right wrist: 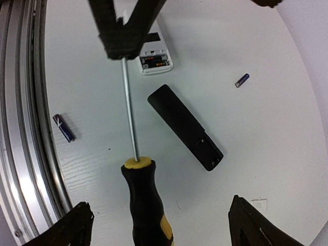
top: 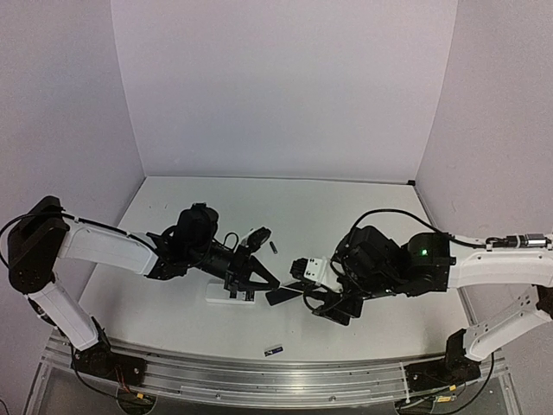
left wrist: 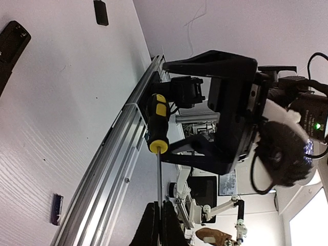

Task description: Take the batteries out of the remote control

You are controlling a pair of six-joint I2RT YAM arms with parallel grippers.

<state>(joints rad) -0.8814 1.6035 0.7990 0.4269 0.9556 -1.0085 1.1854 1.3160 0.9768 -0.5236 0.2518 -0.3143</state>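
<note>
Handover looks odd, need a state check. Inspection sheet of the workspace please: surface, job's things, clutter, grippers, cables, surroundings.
surface: white table, nothing spilled seen.
job's things: near battery by the metal rail, far battery farther in, both loose; white remote and black remote lie with bays open, contents unclear.
clutter: small flat black piece.
grippers: left gripper shut on the screwdriver shaft; right gripper open, fingers wide of its handle.
cables: black loops on both arms, no snag seen.
surroundings: plain walls.
</note>
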